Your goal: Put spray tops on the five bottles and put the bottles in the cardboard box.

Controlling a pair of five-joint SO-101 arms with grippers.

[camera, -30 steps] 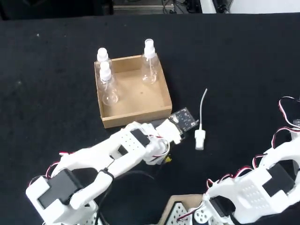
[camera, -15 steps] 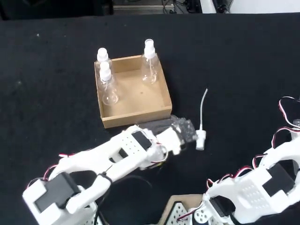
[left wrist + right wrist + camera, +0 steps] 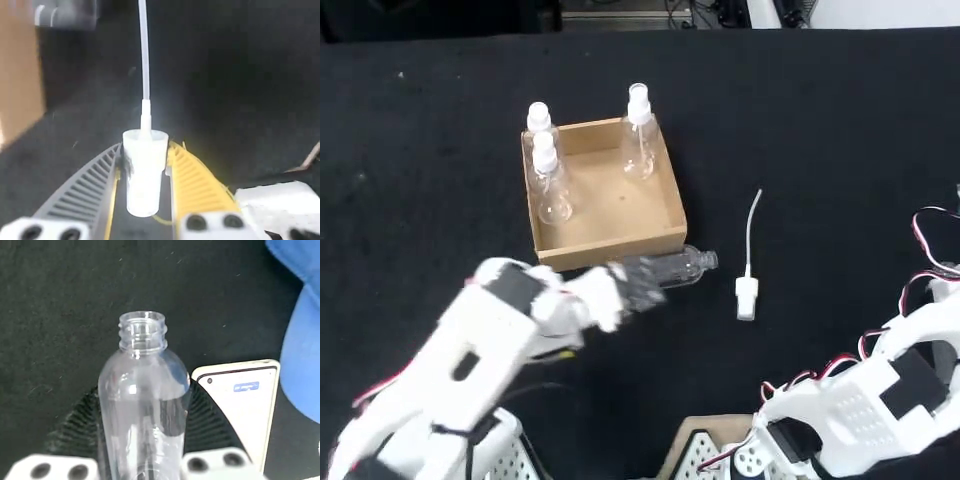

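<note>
Your left gripper [image 3: 145, 150] is clamping a spray top [image 3: 145, 172] in its jaws; your right gripper [image 3: 144, 400] is clamping an uncapped bottle [image 3: 142, 340]

black table [image 3: 840, 120], white phone [image 3: 240, 410], blue object [image 3: 305, 365]

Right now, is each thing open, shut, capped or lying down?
cardboard box: open, upright.
capped bottles: three, standing in the box, tops on.
lying bottle: on its side beside the box, no top.
held bottle: no top, neck open.
right gripper: jaws shut on the held bottle.
loose spray top: on no bottle.
left gripper: jaws shut on the loose spray top.
</note>
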